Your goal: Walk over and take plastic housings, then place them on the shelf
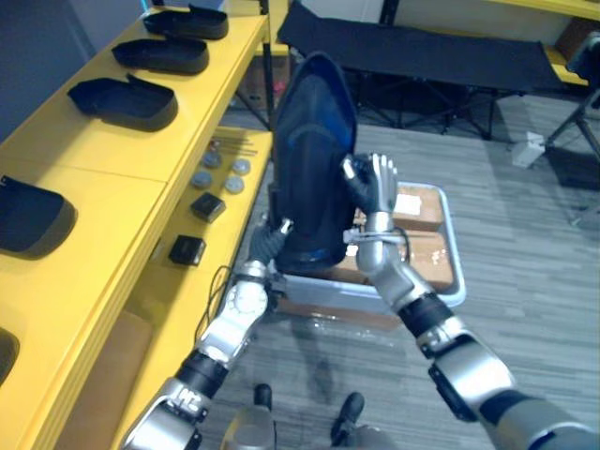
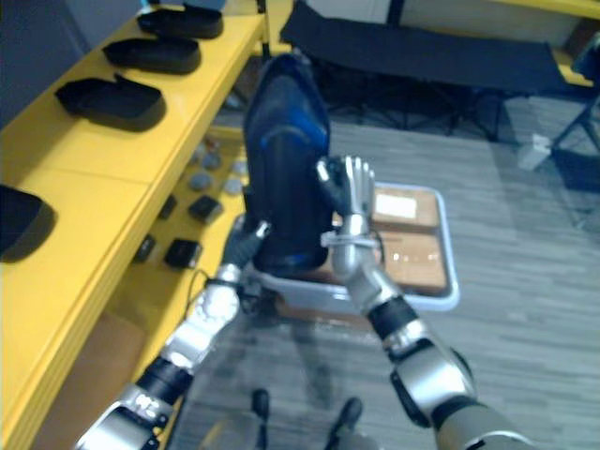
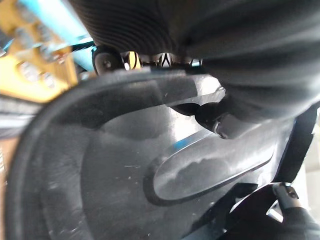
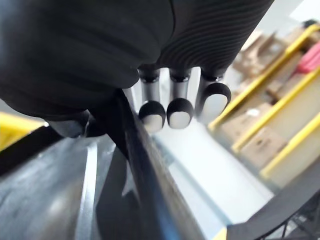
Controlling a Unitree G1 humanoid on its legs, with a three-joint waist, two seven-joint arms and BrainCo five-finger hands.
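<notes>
Silver right hand (image 1: 377, 192) is on the right rim of the housing (image 1: 314, 150). Its fingers (image 4: 179, 112) are straight and point up along the edge, and the thumb is hooked onto the face toward the camera, so the rim is pinched between them. The right wrist view agrees: the rim runs up between thumb and fingers. Left hand (image 1: 267, 242) has the lower left rim, with its thumb (image 3: 222, 120) pressed on the glossy face and fingers going over the rim behind it, mostly hidden, so it reads as a grip. Housing is black and large, held upright in the air between both hands, clear of the shelf (image 1: 112, 187) and just to its right. Past and below it a grey bin (image 1: 457, 277) sits on the floor (image 1: 525, 244) with cartons (image 1: 422, 202) inside. Shelf is yellow; its top level carries spare housings (image 1: 127, 101) lying in a row, well apart from the held one. Lower level has small black boxes (image 1: 208, 206) and grey discs (image 1: 220, 176) near the held housing's left side. Black cot (image 1: 422, 52) stands at the back.
</notes>
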